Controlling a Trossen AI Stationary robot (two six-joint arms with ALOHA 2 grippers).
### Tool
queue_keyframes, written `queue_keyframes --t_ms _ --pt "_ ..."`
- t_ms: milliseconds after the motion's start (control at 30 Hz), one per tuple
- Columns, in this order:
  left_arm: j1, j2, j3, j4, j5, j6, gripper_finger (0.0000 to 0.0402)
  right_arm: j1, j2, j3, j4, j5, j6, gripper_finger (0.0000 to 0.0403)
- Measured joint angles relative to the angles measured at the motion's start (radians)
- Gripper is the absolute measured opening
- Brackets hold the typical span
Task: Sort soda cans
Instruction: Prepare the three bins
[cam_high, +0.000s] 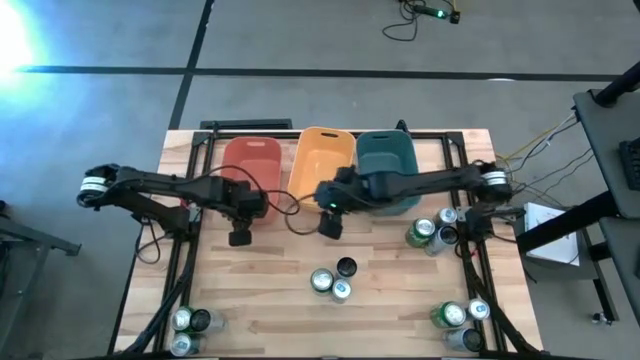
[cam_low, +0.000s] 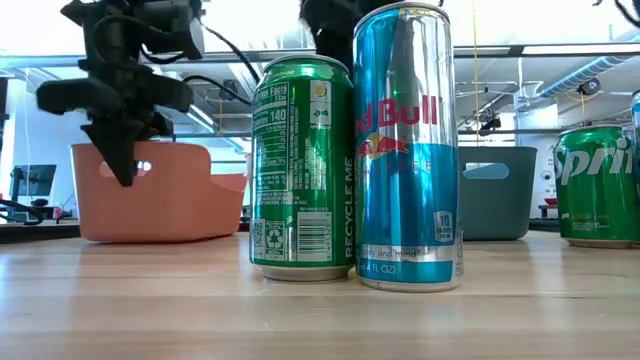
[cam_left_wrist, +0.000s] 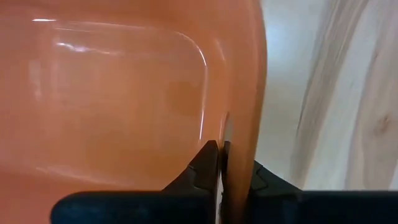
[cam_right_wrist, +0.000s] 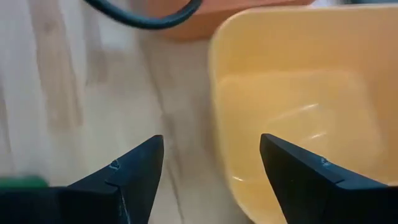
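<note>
Soda cans are seen scattered on the desk: three at the centre (cam_high: 331, 281), others grouped near the right edge (cam_high: 432, 233) and at both near corners. The left hand (cam_high: 240, 236) is closed on the red tub's (cam_high: 251, 160) near rim; the right hand (cam_high: 329, 225), spread wide and empty, hangs at the yellow tub's (cam_high: 320, 155) near edge. A pick appears pending; descent onto a centre can is judged next.

Red, yellow, teal against pale wood.
Red tub (cam_high: 250, 160), yellow tub (cam_high: 322, 155), teal tub (cam_high: 386, 160); up close, a green can (cam_low: 302, 165) and a blue-and-silver can (cam_low: 409, 150) with red lettering.
</note>
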Motion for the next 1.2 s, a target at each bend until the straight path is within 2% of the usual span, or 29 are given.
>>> queue_keyframes --t_ms 167,367,533,667,700,900,1033,1200 --pt "0.001 -0.031 -0.046 0.07 -0.004 0.017 0.0026 -0.06 0.127 0.086 -0.056 -0.131 -0.038 0.0237" --pt "0.001 -0.048 -0.051 0.073 -0.01 0.022 0.0089 -0.09 0.228 0.149 -0.124 -0.161 -0.092 0.0192" --pt "0.001 -0.094 -0.052 0.068 -0.01 0.039 0.0124 -0.095 0.286 0.201 -0.23 -0.164 -0.149 0.0112" --pt "0.001 -0.158 -0.057 0.065 -0.009 0.046 0.0132 -0.092 0.302 0.245 -0.301 -0.16 -0.168 0.0028" --pt "0.001 -0.173 -0.057 0.066 -0.009 0.047 0.0132 -0.089 0.298 0.254 -0.322 -0.159 -0.179 0.002" --pt "0.001 -0.212 -0.057 0.066 0.007 0.055 0.0132 -0.079 0.243 0.237 -0.487 -0.16 -0.216 0.001" --pt "0.001 -0.21 -0.057 0.068 0.052 0.071 0.0132 -0.074 0.178 0.162 -0.479 -0.157 -0.25 0.0009" --pt "0.001 -0.201 -0.058 0.069 0.054 0.077 0.0132 -0.072 0.13 0.088 -0.41 -0.16 -0.24 0.0009"
